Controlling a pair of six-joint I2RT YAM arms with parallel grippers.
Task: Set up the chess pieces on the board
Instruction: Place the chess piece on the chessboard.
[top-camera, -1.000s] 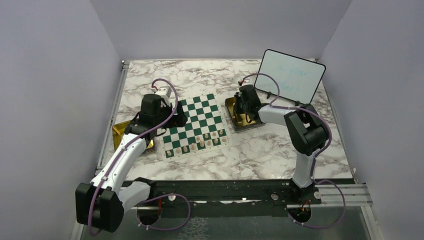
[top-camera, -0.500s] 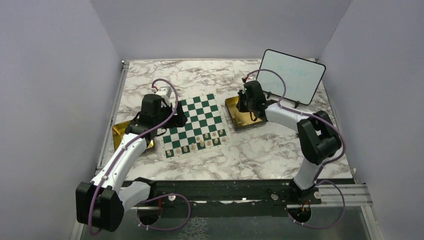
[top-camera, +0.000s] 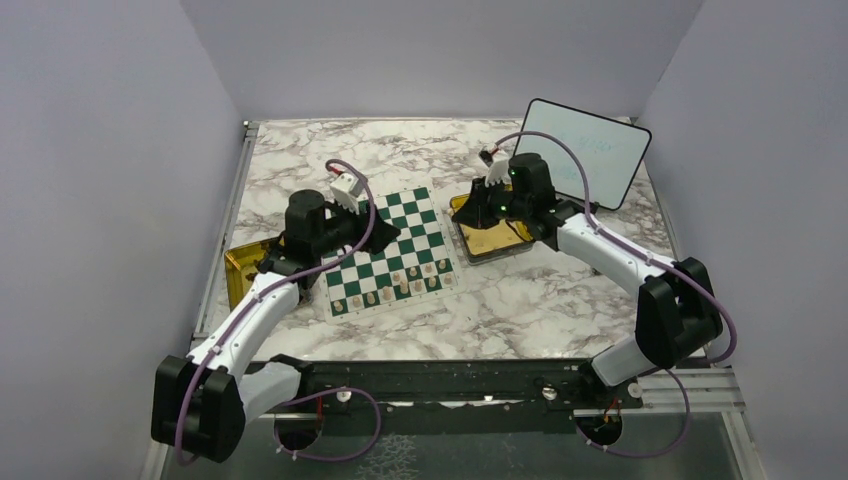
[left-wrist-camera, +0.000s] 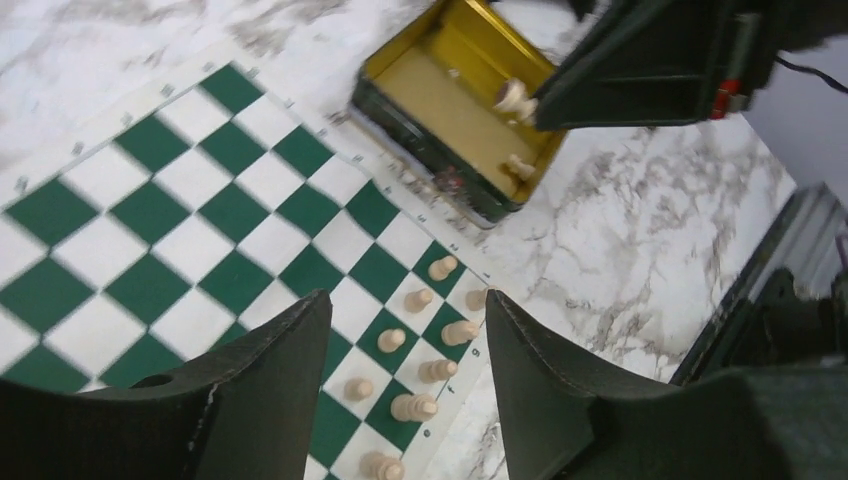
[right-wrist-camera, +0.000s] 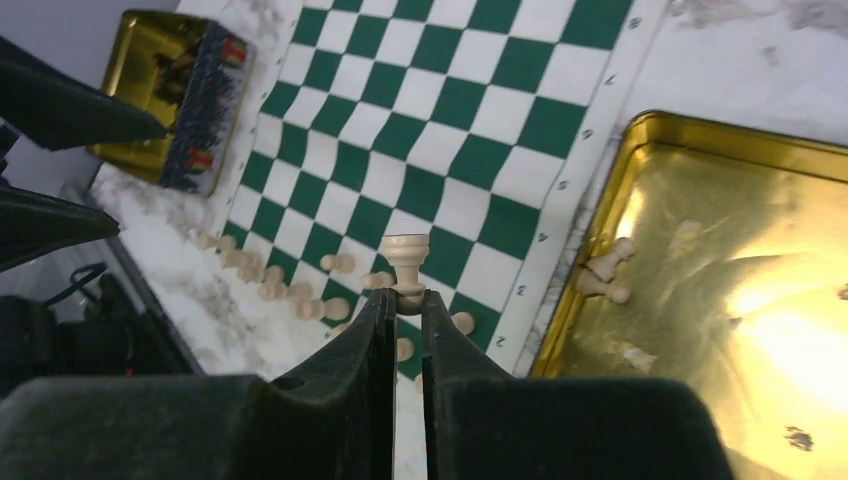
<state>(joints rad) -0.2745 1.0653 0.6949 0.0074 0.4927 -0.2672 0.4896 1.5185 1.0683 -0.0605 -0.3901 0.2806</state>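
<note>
The right claw (right-wrist-camera: 405, 300) pinches one cream chess piece (right-wrist-camera: 406, 262) by its upper end over the gold tin (top-camera: 490, 243) just right of the board (top-camera: 400, 235), likely to carry it across, while the left claw (left-wrist-camera: 407, 305) gapes empty above the board.

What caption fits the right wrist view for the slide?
Right gripper pinching a cream chess piece, green-and-white board behind it, gold tin alongside.
</note>
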